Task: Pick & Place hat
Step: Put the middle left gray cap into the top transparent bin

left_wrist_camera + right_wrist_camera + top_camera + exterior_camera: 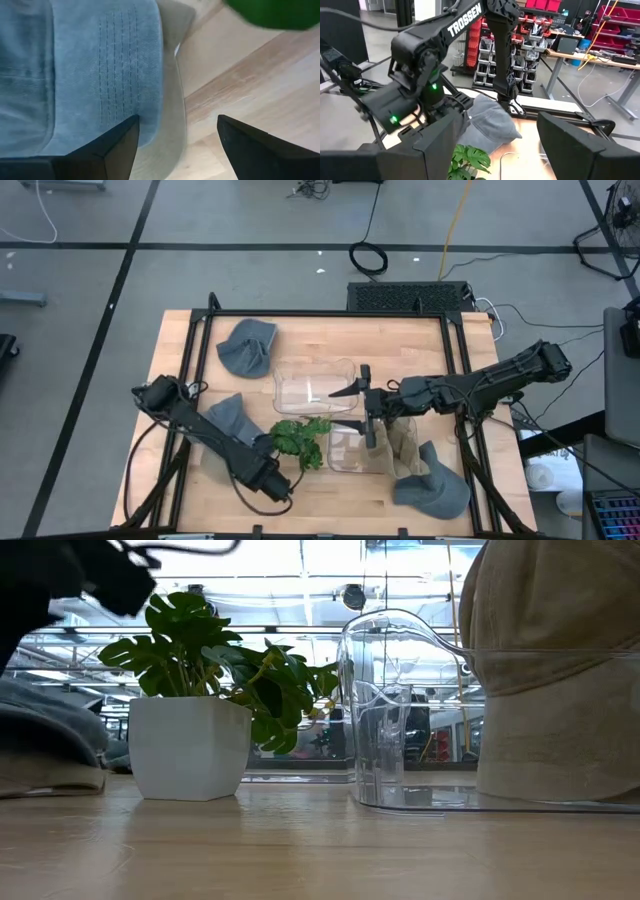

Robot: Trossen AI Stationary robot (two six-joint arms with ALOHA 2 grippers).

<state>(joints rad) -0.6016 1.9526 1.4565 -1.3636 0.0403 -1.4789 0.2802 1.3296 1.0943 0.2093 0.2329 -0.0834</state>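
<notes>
Three grey hats lie on the table in the high view: one at the far left (247, 345), one left of the middle (230, 418) and one at the near right (432, 492). A tan hat (402, 442) (550, 670) sits in the near clear bin (345, 452). My left gripper (175, 137) is open and points down over the middle grey hat's brim (167, 100), one finger over the brim and one over bare wood. The left arm (225, 442) covers this spot from above. My right gripper (356, 412) (495, 150) is open, up in the air over the two bins.
A potted plant in a white pot (300, 438) (190, 740) stands between the middle grey hat and the near bin. A second clear bin (315, 385) lies farther back. The near bin's wall (395, 710) rises close to the low camera. Bare wood (340, 330) shows along the far edge.
</notes>
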